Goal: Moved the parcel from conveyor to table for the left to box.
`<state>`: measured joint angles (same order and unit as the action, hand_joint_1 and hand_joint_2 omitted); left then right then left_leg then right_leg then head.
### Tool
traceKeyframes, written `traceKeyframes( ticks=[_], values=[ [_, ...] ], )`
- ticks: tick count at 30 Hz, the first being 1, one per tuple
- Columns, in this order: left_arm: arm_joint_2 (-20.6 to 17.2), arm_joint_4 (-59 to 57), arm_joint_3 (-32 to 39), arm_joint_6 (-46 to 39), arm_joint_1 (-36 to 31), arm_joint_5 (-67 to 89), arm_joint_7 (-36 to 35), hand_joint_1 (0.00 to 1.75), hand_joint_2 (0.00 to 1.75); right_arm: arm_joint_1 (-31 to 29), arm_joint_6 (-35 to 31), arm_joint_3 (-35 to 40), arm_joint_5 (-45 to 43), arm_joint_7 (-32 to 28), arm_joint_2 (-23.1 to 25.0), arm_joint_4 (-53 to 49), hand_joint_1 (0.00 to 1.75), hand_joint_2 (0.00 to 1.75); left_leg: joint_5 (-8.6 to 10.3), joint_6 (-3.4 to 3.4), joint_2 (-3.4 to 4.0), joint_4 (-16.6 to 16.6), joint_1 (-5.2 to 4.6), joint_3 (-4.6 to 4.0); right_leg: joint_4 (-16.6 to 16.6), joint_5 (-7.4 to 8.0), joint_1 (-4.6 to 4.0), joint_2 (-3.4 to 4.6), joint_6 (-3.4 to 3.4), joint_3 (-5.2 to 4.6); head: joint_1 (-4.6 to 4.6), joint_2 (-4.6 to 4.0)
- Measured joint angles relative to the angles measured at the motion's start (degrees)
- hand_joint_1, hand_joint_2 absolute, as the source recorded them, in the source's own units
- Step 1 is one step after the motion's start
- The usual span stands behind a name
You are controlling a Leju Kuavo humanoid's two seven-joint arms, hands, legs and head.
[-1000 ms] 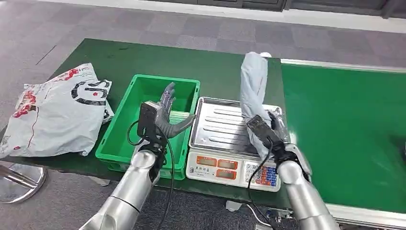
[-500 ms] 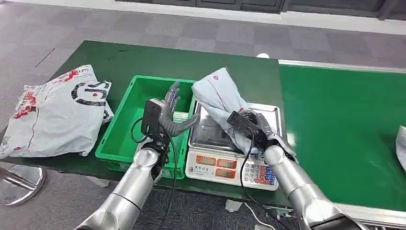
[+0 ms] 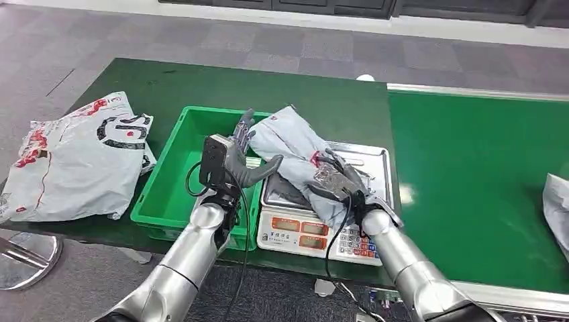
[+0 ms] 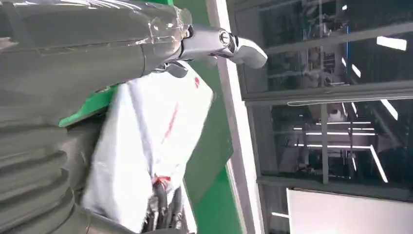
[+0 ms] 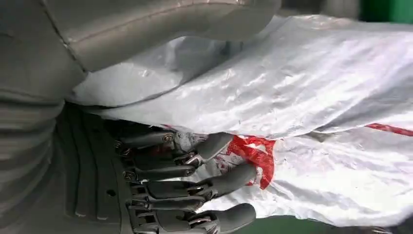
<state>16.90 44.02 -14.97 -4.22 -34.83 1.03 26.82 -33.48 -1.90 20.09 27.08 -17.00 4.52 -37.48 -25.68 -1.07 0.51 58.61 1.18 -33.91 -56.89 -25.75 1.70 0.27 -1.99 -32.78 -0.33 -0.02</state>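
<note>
While the parcel (image 3: 295, 151) was held upright over the scale (image 3: 322, 201) a second ago, it has since been tipped over toward the bin (image 3: 176, 181) and is now laid slanting across the scale's tray, its far end reaching the bin's near wall. It is gripped by the right hand (image 3: 335, 180), whose fingers (image 5: 214, 180) are seen curled over the white plastic beside a red print. The left hand (image 3: 240, 157) is kept spread and holds nothing, raised over the bin's edge with its fingers just beside the parcel's end; contact cannot be told. A release onto the scale's tray is judged to be close, with the boxing not yet done. A second parcel (image 3: 557, 208) is seen on the conveyor (image 3: 470, 154).
</note>
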Motion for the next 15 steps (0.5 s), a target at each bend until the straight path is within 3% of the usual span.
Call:
traceKeyframes(
  ticks=[11, 13, 15],
  values=[
    [0.1, -1.8, -1.8, -0.6, -1.4, -1.0, 0.1, 0.0, 1.75, 4.4, 7.2, -0.2, -9.1, -2.0, 1.4, -6.6, 0.0, 1.75, -0.03, -0.13, 0.01, -0.1, 0.03, -0.02, -0.1, -0.07, -0.03, 0.01, 0.11, -0.11, 0.0, 0.0],
    [0.1, -2.0, -2.3, -0.7, -1.5, -1.0, 0.1, 0.0, 1.75, 5.8, 5.3, -0.2, -9.4, -2.2, 1.4, -8.8, 0.0, 1.75, -0.04, -0.14, 0.01, -0.1, 0.02, -0.05, -0.1, -0.08, -0.03, 0.01, 0.11, -0.15, 0.0, 0.0],
    [0.1, -2.2, -2.8, -1.3, -1.5, -0.9, 0.2, 0.0, 1.75, 7.3, -1.2, -0.3, -6.8, -1.4, 1.4, -11.5, 0.0, 1.75, -0.04, -0.14, -0.03, -0.1, 0.02, -0.14, -0.1, -0.08, -0.03, 0.0, 0.11, -0.21, 0.0, 0.0]
  ],
)
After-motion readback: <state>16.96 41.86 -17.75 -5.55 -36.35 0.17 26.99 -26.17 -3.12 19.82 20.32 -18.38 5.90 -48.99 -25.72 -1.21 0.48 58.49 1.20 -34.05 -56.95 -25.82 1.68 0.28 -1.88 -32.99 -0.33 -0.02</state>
